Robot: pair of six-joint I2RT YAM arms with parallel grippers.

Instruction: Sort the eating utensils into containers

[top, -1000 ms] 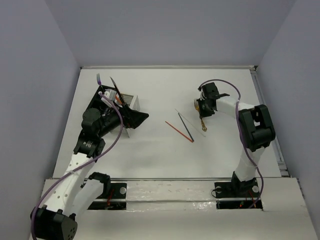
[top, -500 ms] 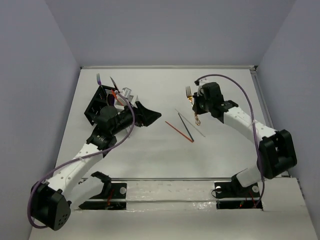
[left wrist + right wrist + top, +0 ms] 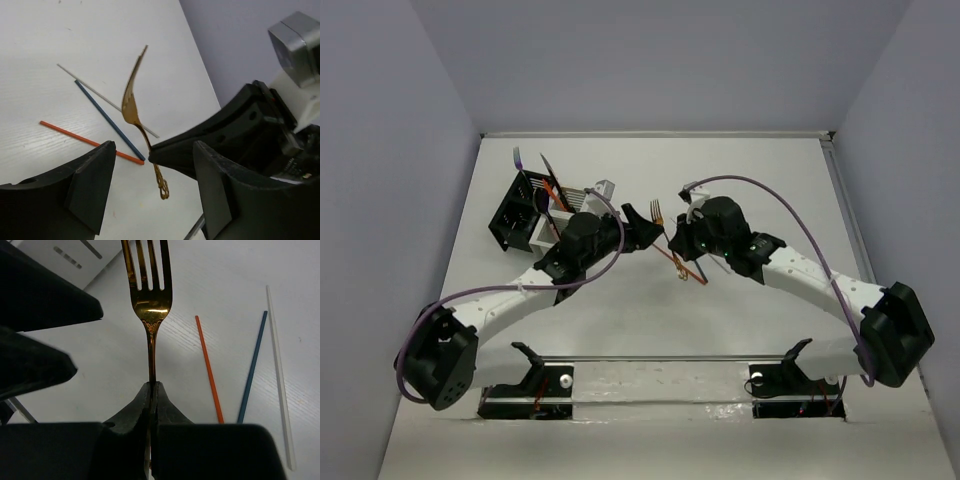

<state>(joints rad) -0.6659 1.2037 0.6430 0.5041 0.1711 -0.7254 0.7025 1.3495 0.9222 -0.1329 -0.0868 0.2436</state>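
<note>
Sorting looks well advanced: utensils [image 3: 546, 166] stand in the black slotted caddy [image 3: 512, 212] at ten o'clock. Mid-table, the right gripper [image 3: 151, 387] pinches the gold metal fork [image 3: 150, 300], and the left gripper [image 3: 645, 225] gapes just beside it. The thin orange stick [image 3: 209, 370], blue stick [image 3: 252, 367] and white stick [image 3: 278, 375] lie unsorted in the middle.

I swung my left gripper [image 3: 647, 228] from ten o'clock to the middle, jaws narrower; my right gripper [image 3: 152, 386] brought the gold fork [image 3: 149, 300] there from two o'clock.

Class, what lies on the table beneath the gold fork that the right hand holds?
On the white table below lie an orange stick, a blue stick and a white stick. Part of the gold fork is hidden inside the shut right hand.
</note>
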